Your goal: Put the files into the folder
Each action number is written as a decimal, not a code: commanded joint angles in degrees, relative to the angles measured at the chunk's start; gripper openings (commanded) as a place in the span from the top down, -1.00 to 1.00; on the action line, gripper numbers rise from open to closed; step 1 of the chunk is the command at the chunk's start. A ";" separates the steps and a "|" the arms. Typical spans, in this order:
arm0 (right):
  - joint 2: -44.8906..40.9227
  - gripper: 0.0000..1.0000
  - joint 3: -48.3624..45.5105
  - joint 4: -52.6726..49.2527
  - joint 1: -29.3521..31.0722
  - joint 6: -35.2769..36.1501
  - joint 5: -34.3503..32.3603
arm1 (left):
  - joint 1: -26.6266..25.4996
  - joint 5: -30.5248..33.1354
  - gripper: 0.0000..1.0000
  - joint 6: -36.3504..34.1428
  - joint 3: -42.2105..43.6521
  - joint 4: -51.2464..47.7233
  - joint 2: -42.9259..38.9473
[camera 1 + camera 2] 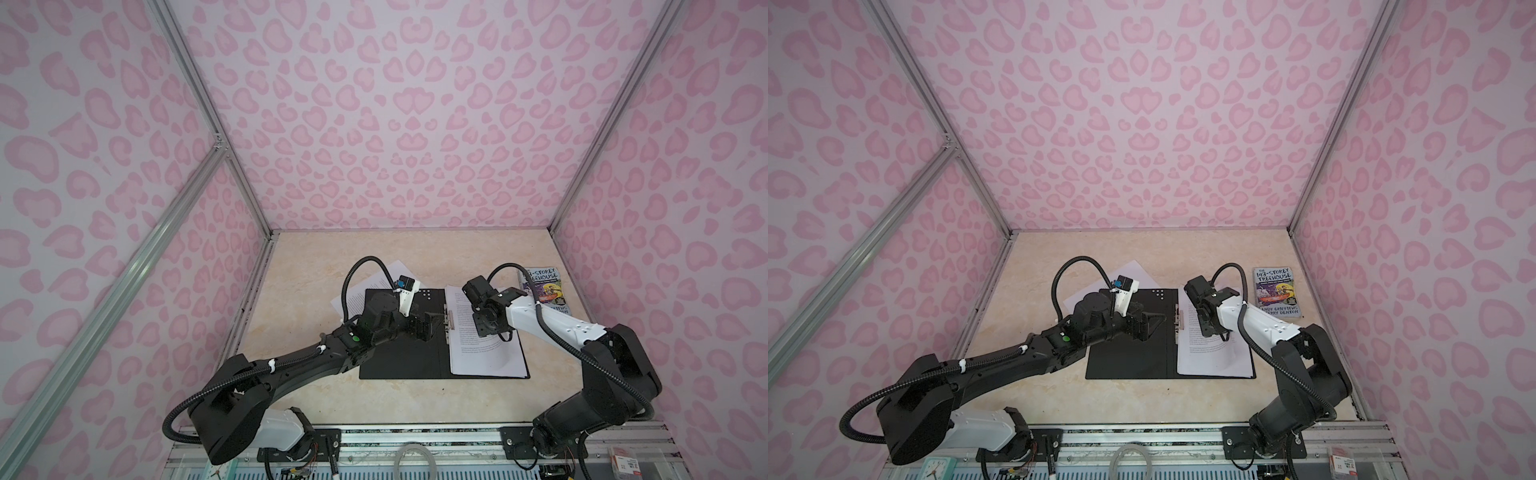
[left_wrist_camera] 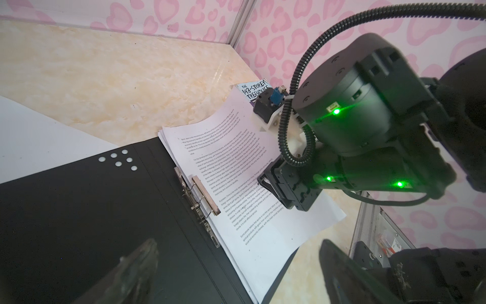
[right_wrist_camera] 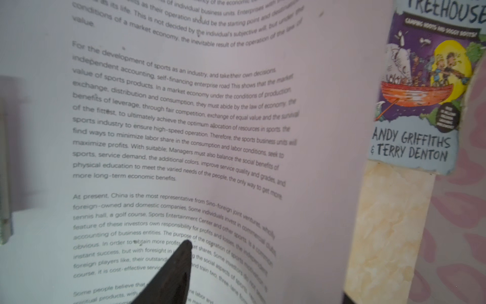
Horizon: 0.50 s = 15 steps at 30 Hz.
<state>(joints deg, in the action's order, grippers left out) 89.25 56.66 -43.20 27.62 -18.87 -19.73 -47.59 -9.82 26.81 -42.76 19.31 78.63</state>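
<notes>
1. Because the thin folder [image 1: 399,361] lies opened flat at mid-table with its black inside facing up, both halves can be reached. At its far left a loose white printed sheet [image 1: 370,278] rests on the beige marble-look table [image 1: 316,257]. One part of it is tucked under the folder's far left corner, so I judge it not yet filed.
2. The left gripper [image 1: 430,328] hovers over the bare left cover, just left of the metal spine clip [image 1: 448,318]. Its fingers are spread wide and hold nothing. It looks placed to work the clip or to steady the cover.
3. The stack of white text-printed sheets [image 1: 482,357] fills the folder's right half. Its left edge sits at the clip, apparently so the clip can bind it.
4. The right gripper [image 1: 498,336] points down onto that stack. Only one dark fingertip [image 3: 173,268] shows in the right wrist view, but the gripper is spread, not pinching paper. The top sheet's right edge curls upward.
5. The small colourful paperback book [image 1: 1277,291] sits at the far right, just beside the stack's far corner, so room is tight there. The far table and the near strip in front of the arm bases are open.
</notes>
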 commanded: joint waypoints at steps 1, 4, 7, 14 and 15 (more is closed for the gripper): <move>0.01 -0.32 -0.38 -0.54 -0.29 -1.44 -2.82 | 0.02 1.07 -0.95 -0.59 -0.83 0.38 0.28; -0.81 -0.50 -0.59 -0.87 -0.48 -2.89 -4.45 | 0.07 1.64 -0.94 -0.53 -0.83 0.11 0.13; -1.49 -0.57 -0.83 -0.98 -0.66 -3.02 -5.22 | 0.13 1.74 -0.95 -0.53 -0.81 0.11 0.31; -4.77 -0.67 -1.37 -0.93 -0.76 -3.76 -5.80 | 0.18 2.31 -0.95 -0.44 -1.01 -0.33 0.47; -5.76 -0.71 -1.49 -0.92 -0.73 -3.95 -5.88 | 0.14 2.43 -0.94 -0.44 -0.91 -0.33 0.45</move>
<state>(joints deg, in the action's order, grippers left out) 84.97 55.59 -43.62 26.87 -21.71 -24.03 -47.46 -8.12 26.81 -42.87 18.74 78.87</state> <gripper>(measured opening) 0.841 0.972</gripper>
